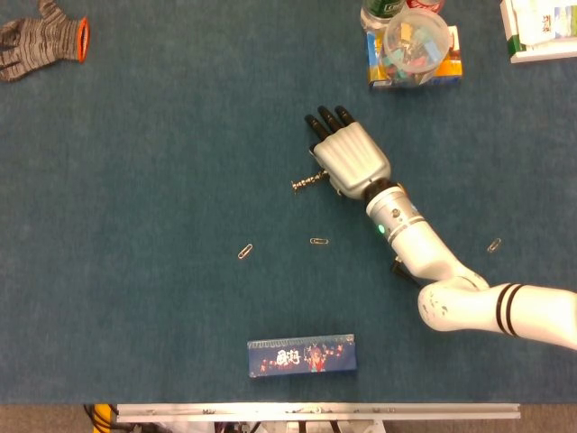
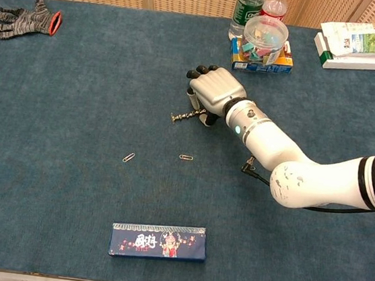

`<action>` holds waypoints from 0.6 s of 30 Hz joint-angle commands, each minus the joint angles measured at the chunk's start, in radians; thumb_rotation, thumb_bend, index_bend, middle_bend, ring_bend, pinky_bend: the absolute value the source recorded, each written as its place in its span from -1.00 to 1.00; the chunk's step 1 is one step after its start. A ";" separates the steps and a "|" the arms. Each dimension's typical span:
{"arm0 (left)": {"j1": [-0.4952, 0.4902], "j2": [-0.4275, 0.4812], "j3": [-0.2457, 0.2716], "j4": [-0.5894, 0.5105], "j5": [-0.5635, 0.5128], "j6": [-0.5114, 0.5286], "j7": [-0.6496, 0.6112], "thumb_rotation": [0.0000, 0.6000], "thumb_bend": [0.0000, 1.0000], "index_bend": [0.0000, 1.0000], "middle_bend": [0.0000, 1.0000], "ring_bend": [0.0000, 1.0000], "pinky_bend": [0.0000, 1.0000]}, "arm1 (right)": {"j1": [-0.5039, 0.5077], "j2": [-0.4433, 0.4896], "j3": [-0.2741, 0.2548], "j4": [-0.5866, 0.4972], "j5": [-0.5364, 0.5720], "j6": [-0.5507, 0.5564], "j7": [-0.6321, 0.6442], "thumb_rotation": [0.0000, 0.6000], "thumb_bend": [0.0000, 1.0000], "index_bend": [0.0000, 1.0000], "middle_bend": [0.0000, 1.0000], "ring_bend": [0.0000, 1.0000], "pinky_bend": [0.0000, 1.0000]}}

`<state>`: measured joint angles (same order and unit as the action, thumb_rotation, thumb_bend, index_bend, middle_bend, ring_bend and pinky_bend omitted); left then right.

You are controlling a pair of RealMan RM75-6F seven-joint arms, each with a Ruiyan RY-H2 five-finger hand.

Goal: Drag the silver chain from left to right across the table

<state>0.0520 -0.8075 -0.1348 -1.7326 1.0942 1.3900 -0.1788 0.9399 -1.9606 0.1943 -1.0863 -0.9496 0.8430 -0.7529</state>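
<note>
tabletop (image 2: 77, 101): blue cloth | far left: grey glove (image 2: 25, 17) | centre: silver chain (image 2: 185, 116), two paper clips (image 2: 185, 157) | near: dark printed box (image 2: 158, 241) | far right: bottles (image 2: 248, 8), white packet (image 2: 361, 42)

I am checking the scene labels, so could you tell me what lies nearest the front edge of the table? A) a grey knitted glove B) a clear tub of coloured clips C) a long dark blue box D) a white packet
C: the long dark blue box lies alone nearest the front edge; the other things sit along the far side.
</note>
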 commanded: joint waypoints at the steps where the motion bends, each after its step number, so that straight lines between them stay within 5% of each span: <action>1: 0.000 0.000 0.000 -0.001 0.001 0.000 0.001 1.00 -0.75 0.10 -0.59 -0.89 -0.99 | 0.001 -0.001 0.000 0.001 0.001 -0.001 0.001 1.00 -0.41 0.04 -0.79 -1.00 -0.77; 18: 0.000 0.001 0.001 -0.001 -0.001 -0.001 0.002 1.00 -0.75 0.10 -0.59 -0.88 -0.99 | 0.013 -0.006 0.000 0.010 0.021 -0.009 -0.009 1.00 -0.40 0.08 -0.79 -1.00 -0.77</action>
<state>0.0520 -0.8071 -0.1339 -1.7341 1.0933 1.3893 -0.1762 0.9526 -1.9661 0.1943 -1.0764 -0.9289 0.8346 -0.7613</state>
